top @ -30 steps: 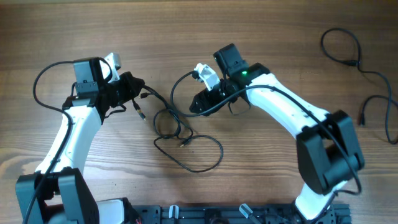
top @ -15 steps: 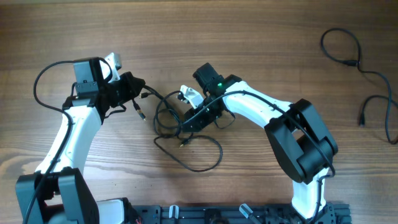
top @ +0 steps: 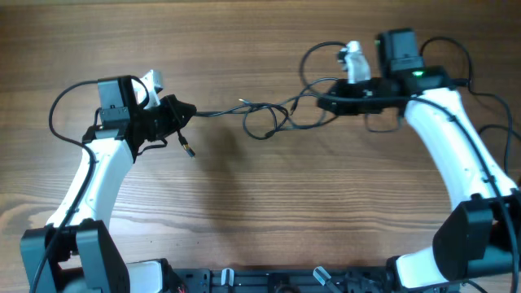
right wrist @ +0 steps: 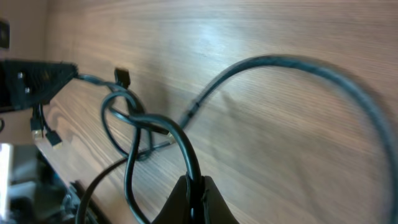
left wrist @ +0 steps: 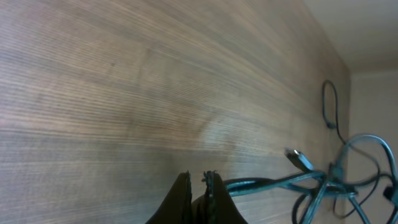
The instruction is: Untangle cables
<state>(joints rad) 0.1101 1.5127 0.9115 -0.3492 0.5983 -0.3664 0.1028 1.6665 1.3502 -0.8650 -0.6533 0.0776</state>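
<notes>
The cables [top: 269, 118] hang as a knotted clump of thin black cords, stretched between my two grippers across the table's upper middle. At the left end, my left gripper [top: 189, 112] is shut on a strand, and a loose plug [top: 189, 150] dangles just below it. In the left wrist view the jaws [left wrist: 197, 180] are pressed together, with cords [left wrist: 273, 183] running off to the right. My right gripper [top: 321, 102] is shut on a cord at the clump's right end. The right wrist view shows its jaws [right wrist: 194, 183] pinching a black loop [right wrist: 180, 140] that leads to the knot [right wrist: 134, 121].
A separate black cable [top: 456, 69] lies looped at the table's far right, trailing down toward the right edge [top: 488, 138]. Thicker wires arc over both arms. The arm bases and a black rail [top: 309, 281] line the near edge.
My right gripper closed on a cord at mid-table and swung up and to the right, pulling the clump off the table into a stretched line. The left gripper stayed put, still shut.
</notes>
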